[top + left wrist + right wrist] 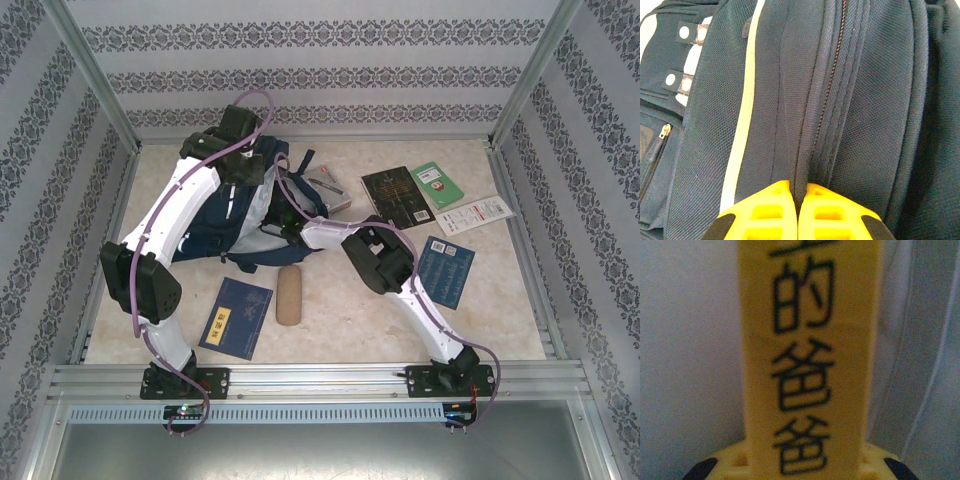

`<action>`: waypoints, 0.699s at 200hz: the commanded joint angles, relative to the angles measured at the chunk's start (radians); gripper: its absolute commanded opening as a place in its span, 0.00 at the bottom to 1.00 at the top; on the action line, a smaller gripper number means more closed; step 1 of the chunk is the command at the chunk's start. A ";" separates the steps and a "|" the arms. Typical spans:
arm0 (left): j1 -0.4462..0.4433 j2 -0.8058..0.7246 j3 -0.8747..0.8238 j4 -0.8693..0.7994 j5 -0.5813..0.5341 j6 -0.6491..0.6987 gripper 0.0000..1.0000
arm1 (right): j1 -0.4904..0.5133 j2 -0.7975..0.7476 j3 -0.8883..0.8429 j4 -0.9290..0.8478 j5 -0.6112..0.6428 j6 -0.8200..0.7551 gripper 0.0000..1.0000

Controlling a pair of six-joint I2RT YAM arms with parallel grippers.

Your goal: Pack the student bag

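The student bag [240, 215], navy blue with a pale stripe, lies at the middle left of the table. My left gripper [250, 178] reaches down onto its top. In the left wrist view the yellow fingers [799, 192] are shut, pinching a fold of the bag's fabric [865, 100] beside the zipper. My right gripper [285, 208] is at the bag's opening. In the right wrist view it [802, 460] is slightly open at the spine of a yellow book [807, 355] with black characters, with pale grey lining behind it.
A blue book [236, 317] and a tan pencil case [289, 296] lie in front of the bag. Another blue book [445, 270] lies beside the right arm. A grey book [330, 188], a black book [396, 196], a green book [438, 185] and a white leaflet [475, 214] lie at the back right.
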 commanded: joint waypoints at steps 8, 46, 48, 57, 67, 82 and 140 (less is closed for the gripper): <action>0.012 -0.043 0.017 0.037 -0.001 -0.029 0.00 | 0.021 0.045 0.165 -0.107 0.000 -0.017 0.37; 0.031 -0.034 0.007 0.034 -0.014 -0.019 0.00 | 0.013 -0.064 0.051 -0.160 0.016 -0.116 0.97; 0.033 -0.034 0.006 0.033 -0.014 -0.019 0.00 | 0.011 -0.070 0.044 -0.160 0.014 -0.118 0.98; 0.040 -0.036 -0.002 0.036 -0.012 -0.017 0.00 | 0.007 -0.098 0.014 -0.158 0.012 -0.125 0.98; 0.047 -0.037 -0.009 0.040 -0.011 -0.013 0.00 | 0.003 -0.131 -0.018 -0.161 0.010 -0.139 0.98; 0.057 -0.039 -0.018 0.042 -0.013 -0.008 0.00 | -0.004 -0.185 -0.074 -0.161 0.013 -0.151 0.98; 0.093 -0.041 -0.074 0.056 -0.016 0.020 0.00 | -0.037 -0.407 -0.296 -0.244 -0.007 -0.227 0.98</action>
